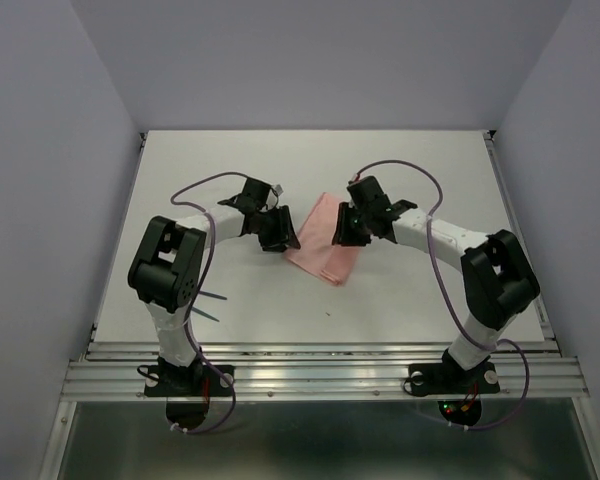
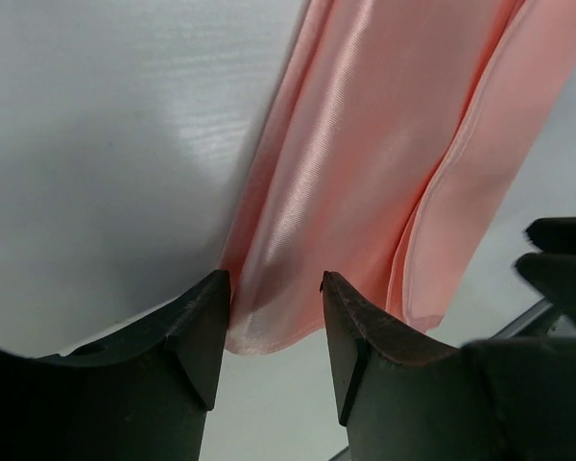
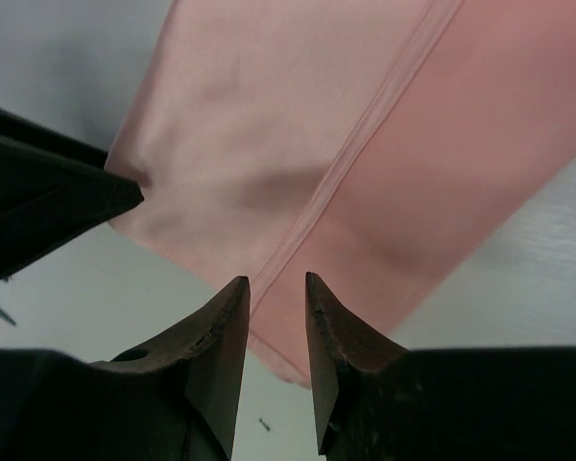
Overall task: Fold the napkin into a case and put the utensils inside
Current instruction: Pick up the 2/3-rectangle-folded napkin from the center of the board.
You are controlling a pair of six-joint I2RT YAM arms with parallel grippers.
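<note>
The left claw (image 2: 274, 288) is spread over the napkin (image 2: 365, 173) end. The right claw (image 3: 276, 283) is a little apart above the hem (image 3: 365, 134), maybe touching. An uneven pull could undo the fold.

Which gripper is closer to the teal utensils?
Left. The left gripper is at the napkin edge facing the utensils; the right gripper is across the napkin, farther off.

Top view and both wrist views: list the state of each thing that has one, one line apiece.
napkin: folded into layers, lying flat on the table between the two hands.
utensils: lying loose on the table, apart from the napkin, not inside it.
left hand: open, straddling the napkin's end.
right hand: open only a little, poised over the napkin's hem.
</note>
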